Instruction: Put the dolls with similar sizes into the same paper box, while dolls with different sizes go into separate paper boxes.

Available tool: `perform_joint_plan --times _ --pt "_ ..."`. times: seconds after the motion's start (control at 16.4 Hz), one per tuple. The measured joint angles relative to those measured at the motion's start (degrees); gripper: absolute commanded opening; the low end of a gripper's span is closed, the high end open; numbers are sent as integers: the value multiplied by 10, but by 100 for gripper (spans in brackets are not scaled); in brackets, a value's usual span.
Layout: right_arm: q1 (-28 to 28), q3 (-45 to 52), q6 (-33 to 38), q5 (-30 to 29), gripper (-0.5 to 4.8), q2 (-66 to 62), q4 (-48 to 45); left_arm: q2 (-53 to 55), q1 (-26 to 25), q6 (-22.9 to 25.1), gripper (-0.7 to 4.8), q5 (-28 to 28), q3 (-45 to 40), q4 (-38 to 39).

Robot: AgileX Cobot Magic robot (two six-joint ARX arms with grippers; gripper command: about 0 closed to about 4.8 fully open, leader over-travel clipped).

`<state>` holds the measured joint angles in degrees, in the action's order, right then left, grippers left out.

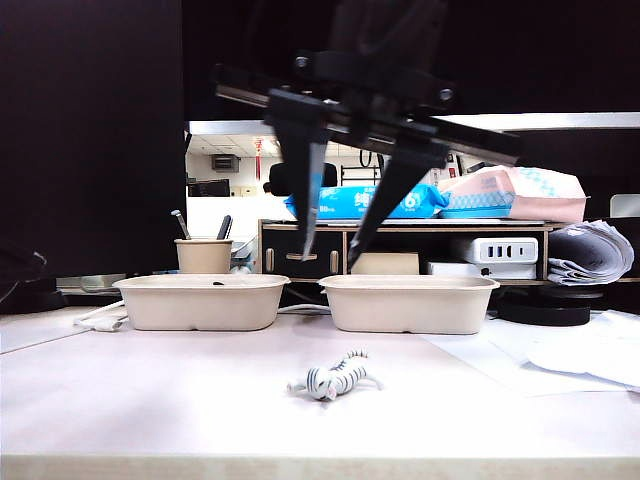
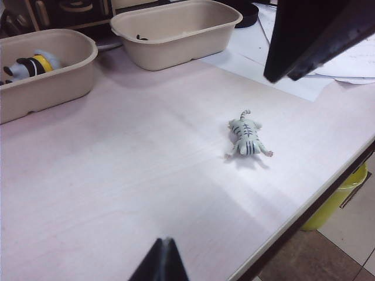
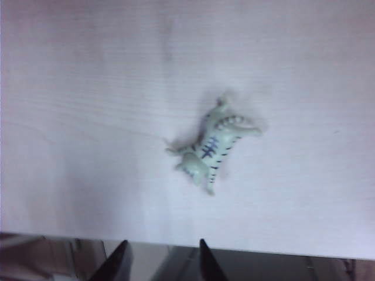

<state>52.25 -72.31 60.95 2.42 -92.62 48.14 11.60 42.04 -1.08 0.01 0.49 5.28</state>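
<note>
Paper boxes (image 2: 88,51): yellow-black doll (image 2: 30,64); black animal (image 2: 142,38)

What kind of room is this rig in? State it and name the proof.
Probably an office or lab workspace. Behind the pale wooden table sits a beige pen cup, a white power strip on a dark shelf, and a stack of papers. Ceiling lights of a larger room show beyond.

Matt pulp-paper boxes (image 1: 200,300) stand on a pale wood-grain table (image 2: 146,175); the striped white tiger looks glossy plastic.
</note>
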Motion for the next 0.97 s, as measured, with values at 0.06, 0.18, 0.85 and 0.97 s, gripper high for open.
perform_joint_plan --times 0.06,0.18,0.85,0.97 --pt "0 0 10 3 236 -5 -2 0 0 0 -5 0 0 0" --pt "-1 0 37 12 243 -26 -2 0 23 0 -5 -3 0 0" --pt "-6 0 107 39 242 -99 -31 0 105 0 -5 0 0 0" --pt "-18 0 111 44 240 -101 -32 0 105 0 -5 0 0 0"
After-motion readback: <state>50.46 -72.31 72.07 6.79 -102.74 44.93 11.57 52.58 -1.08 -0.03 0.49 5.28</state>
